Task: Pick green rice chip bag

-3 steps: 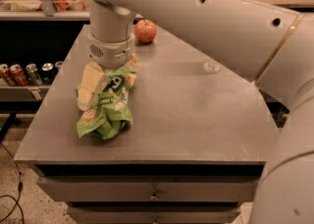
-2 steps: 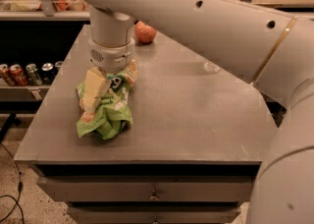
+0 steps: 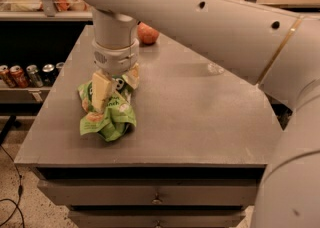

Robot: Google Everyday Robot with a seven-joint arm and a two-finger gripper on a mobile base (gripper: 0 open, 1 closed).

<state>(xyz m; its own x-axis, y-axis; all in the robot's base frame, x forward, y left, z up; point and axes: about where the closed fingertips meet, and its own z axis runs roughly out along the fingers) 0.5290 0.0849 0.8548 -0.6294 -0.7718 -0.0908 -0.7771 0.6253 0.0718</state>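
Grey drawer cabinet (image 3: 200, 122); soda cans (image 3: 25, 74) on shelf (image 3: 20, 93) left; speckled floor (image 3: 32, 207), black cable (image 3: 19, 184)

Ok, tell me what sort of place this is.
Probably an office snack kitchen: drink cans on a side shelf, a drawered counter holding an apple and the green rice chip bag, with the gripper down on it.
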